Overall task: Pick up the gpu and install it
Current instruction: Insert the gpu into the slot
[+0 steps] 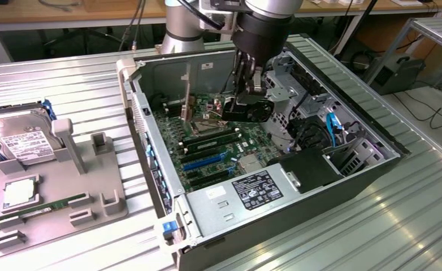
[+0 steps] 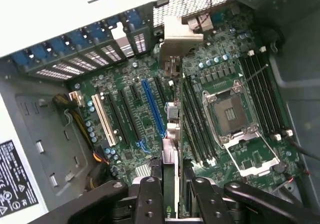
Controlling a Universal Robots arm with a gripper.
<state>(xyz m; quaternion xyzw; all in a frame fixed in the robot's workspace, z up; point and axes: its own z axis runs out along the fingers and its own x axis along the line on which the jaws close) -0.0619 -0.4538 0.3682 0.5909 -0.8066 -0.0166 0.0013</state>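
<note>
On the exterior view's left, a grey holder (image 1: 63, 164) was set on the slatted metal table (image 1: 402, 226), and in it a silver hard drive (image 1: 19, 138) with a white label, a square processor (image 1: 19, 193) and a narrow green RAM stick (image 1: 47, 205) were laid. Toward the middle, an open computer case (image 1: 160, 73) was placed on its side, so that the green motherboard (image 1: 206, 158) was exposed from above. The arm was lowered into the case and the hand (image 1: 247, 107) was held just above the board, near the bare processor socket (image 2: 230, 112). In the wrist view the gpu (image 2: 170, 154) was seen edge-on, gripped between the two fingers (image 2: 150, 199), which were closed against its flat sides. The card was stood upright over the board, between the blue expansion slot (image 2: 152, 109) and the black memory slots (image 2: 192, 124), with its silver bracket (image 2: 181, 34) turned toward the case's rear wall. Whether its lower edge was seated in a slot could not be told. Further toward the exterior view's right, a power supply (image 1: 236, 197) with a black label and a blue cable (image 1: 329, 121) were seen inside the case.
</note>
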